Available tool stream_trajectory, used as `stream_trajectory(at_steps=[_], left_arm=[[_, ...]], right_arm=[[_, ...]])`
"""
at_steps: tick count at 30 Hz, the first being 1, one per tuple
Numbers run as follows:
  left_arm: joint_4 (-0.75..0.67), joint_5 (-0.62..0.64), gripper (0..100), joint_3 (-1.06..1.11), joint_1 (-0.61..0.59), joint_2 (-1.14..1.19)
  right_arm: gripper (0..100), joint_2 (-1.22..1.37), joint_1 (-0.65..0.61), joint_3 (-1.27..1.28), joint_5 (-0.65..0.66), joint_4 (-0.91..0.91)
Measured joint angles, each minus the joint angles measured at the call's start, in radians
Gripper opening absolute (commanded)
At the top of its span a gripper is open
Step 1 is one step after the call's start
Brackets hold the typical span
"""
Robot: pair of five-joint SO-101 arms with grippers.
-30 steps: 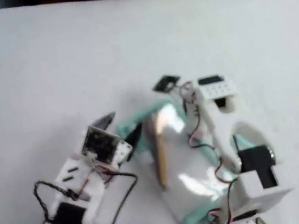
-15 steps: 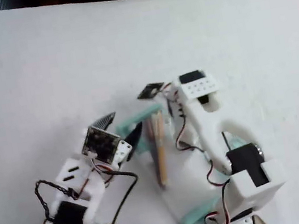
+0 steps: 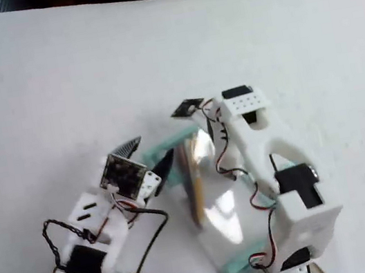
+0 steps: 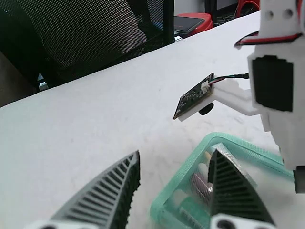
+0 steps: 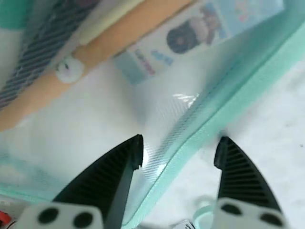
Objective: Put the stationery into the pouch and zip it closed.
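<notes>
A clear pouch [image 3: 225, 220] with mint green trim lies flat on the white table. Inside it are a wooden pencil [image 3: 193, 187], seen through the plastic as pencil [image 5: 95, 62], a printed card [image 5: 190, 38] and a striped item [image 5: 47, 47]. My left gripper [image 4: 174, 186] is open, and the pouch's corner [image 4: 190, 186] lies between its fingers. That left gripper [image 3: 147, 155] sits at the pouch's far left end. My right gripper [image 5: 178, 167] is open and straddles the pouch's mint edge [image 5: 200, 133]. The right arm [image 3: 254, 145] hangs over the pouch.
The white table [image 3: 53, 74] stretches bare to the far side and to both sides. The right arm's camera board [image 4: 195, 98] hangs just beyond the left gripper. A dark mesh chair [image 4: 76, 33] stands past the table's edge.
The right arm swung left over the pouch, then eased slightly back. The left arm has stayed put.
</notes>
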Motion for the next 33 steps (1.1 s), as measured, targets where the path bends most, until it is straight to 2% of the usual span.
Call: stream_trajectory(at_steps=[3,7,9,16,21,29,33], left_arm=[[0.0,0.0,23,0.0,0.0,0.0],[0.0,0.0,23,0.0,0.0,0.0],[0.0,0.0,23,0.0,0.0,0.0],[0.0,0.0,23,0.0,0.0,0.0],[0.0,0.0,23,0.0,0.0,0.0],[0.0,0.0,23,0.0,0.0,0.0],[0.0,0.0,23,0.0,0.0,0.0]], right_arm=[[17.6,0.055,0.0,-0.028,0.02,0.003],[0.6,0.095,-0.015,-0.041,0.078,0.035],[3.3,0.097,-0.02,-0.044,0.084,0.031],[1.7,0.097,-0.017,-0.06,0.091,0.02],[1.7,0.023,-0.02,-0.094,-0.011,-0.018],[1.7,-0.021,-0.091,-0.115,-0.121,-0.21],[1.7,-0.021,-0.109,-0.115,-0.133,-0.285]])
